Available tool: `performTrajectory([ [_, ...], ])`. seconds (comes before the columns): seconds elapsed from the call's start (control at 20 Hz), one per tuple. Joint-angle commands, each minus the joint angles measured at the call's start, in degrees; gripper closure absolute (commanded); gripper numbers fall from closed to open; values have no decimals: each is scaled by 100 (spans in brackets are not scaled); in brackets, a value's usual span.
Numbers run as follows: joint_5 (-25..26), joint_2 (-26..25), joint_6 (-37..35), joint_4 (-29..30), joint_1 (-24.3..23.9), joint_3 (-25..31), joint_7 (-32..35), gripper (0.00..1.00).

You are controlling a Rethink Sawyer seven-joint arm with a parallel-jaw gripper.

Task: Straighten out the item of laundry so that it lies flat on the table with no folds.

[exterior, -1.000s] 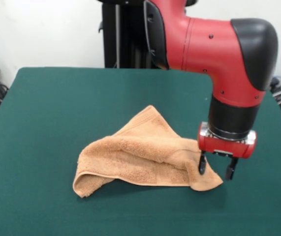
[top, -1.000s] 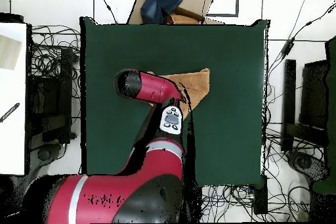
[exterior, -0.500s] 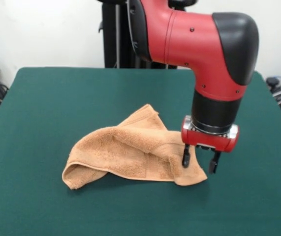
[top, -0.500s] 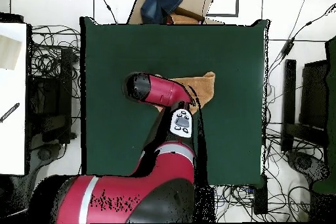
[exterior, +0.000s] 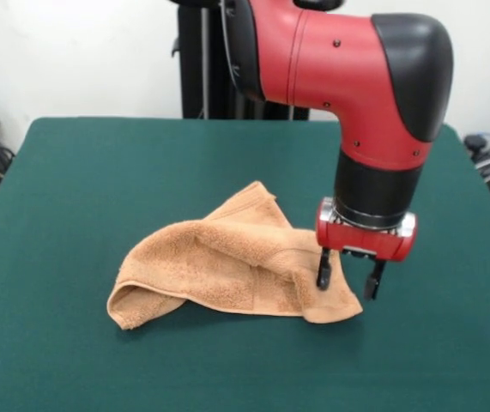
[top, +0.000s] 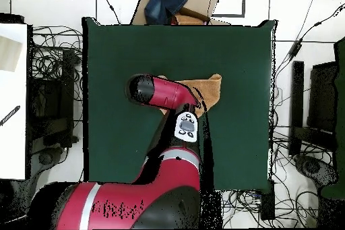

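Orange and fuzzy, the towel (exterior: 227, 270) lies in a bunched heap near the middle of the table (exterior: 99, 172), a bit toward the near side in the front view. It is not flat. One long fold runs across it, and the left end curls over into a soft roll with a dark gap under it. A pointed corner sticks out toward the far side of the table. Another corner lies flat at the right end, close to the near edge of the heap.

The gripper (exterior: 346, 280) hangs from the red and black arm (exterior: 373, 77), right over that right-hand corner. Its two black fingers (exterior: 323, 269) point straight down with a clear gap between them, so it is spread apart and is not holding anything. The left finger is over the cloth, and the right finger is past the towel's edge, over the green top. I cannot tell if the tips touch the cloth.

From above, the arm (top: 165, 92) covers much of the towel (top: 207, 90). One end of the towel and small bits of the other peek out beside the arm, on the green table (top: 242, 133).
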State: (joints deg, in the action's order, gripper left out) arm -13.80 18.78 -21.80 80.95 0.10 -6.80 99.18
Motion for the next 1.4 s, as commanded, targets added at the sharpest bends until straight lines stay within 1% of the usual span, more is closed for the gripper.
performTrajectory([
  [0.05,332,57,-21,687,-76,305,599,0],
  [0.3,390,209,-206,762,-231,333,404,0],
  [0.5,389,187,-205,681,-336,583,268,0],
  [0.55,385,197,-195,646,-314,595,292,0],
  [0.85,191,70,-755,22,65,381,653,0],
  [1.1,92,35,-843,-109,264,282,899,0],
  [1.4,62,4,-1039,-259,316,182,956,0],
])
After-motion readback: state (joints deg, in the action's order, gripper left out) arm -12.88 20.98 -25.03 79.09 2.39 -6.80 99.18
